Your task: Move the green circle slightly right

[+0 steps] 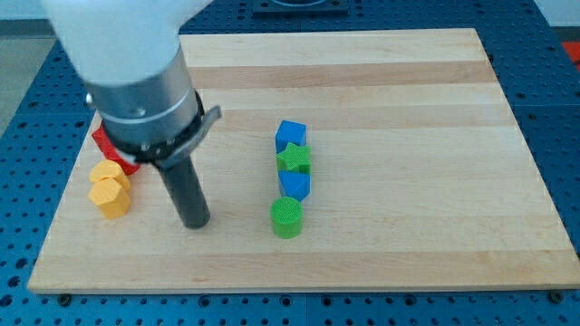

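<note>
The green circle (286, 217) is a short green cylinder standing on the wooden board (408, 136), at the bottom of a column of blocks near the board's middle. Above it in that column are a blue block (294, 186), a green star-shaped block (294, 159) and a blue block (290, 135). My tip (195, 222) is the lower end of the dark rod, down on the board to the left of the green circle, about a hundred pixels away and roughly level with it. It touches no block.
At the view's left, two yellow blocks (110, 190) sit close together, with a red block (111, 149) just above them, partly hidden by the arm's grey body (136, 81). A blue perforated table surrounds the board.
</note>
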`<state>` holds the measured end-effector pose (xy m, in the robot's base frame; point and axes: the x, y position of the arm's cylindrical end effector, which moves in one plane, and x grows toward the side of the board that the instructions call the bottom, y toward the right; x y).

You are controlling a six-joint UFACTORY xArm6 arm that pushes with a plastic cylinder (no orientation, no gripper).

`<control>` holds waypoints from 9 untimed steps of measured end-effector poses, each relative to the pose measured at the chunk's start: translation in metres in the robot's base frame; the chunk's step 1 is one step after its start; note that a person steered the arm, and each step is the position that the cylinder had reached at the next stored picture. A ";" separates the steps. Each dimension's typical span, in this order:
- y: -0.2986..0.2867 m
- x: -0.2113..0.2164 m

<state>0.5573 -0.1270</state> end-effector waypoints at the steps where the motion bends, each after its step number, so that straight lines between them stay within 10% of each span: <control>1: 0.000 0.016; 4: 0.109 0.056; 9: 0.084 0.006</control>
<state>0.5636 -0.0430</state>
